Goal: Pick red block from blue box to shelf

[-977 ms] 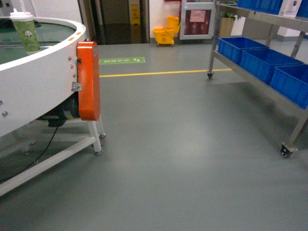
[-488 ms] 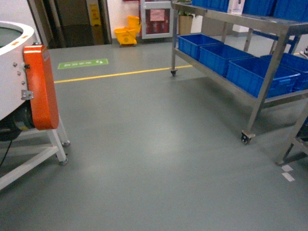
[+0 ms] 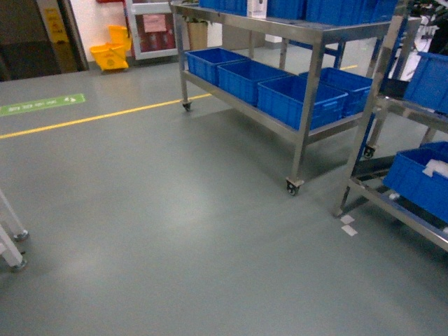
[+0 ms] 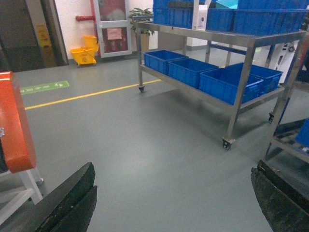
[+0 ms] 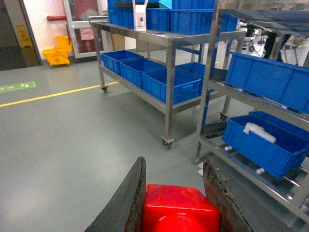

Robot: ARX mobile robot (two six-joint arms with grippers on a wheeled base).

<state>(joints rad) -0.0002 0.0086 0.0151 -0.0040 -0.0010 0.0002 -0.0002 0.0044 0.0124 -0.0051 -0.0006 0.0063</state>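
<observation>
In the right wrist view the red block [image 5: 179, 209] sits clamped between the two dark fingers of my right gripper [image 5: 175, 164], which is shut on it above the grey floor. My left gripper [image 4: 173, 170] is open, its fingers far apart with only floor between them. Neither gripper shows in the head view. The shelf [image 3: 306, 105], a shiny steel rack on castors, stands ahead to the right, also seen as the shelf [image 5: 170, 82] and the shelf [image 4: 240, 77]. A pale turquoise corner [image 4: 226, 4] peeks above the rack's top; I cannot tell whether it is the blue box.
Dark blue crates [image 3: 301, 98] line the rack's lower level. A second rack [image 3: 364, 140] with more crates stands at the far right. White table legs [image 3: 10, 245] and an orange guard [image 4: 14, 125] are at the left. A yellow mop bucket [image 3: 110, 56] is far back.
The head view has swung right. The round white table and its orange guard slid out at the left, and the steel racks with blue crates came in closer at the right.
</observation>
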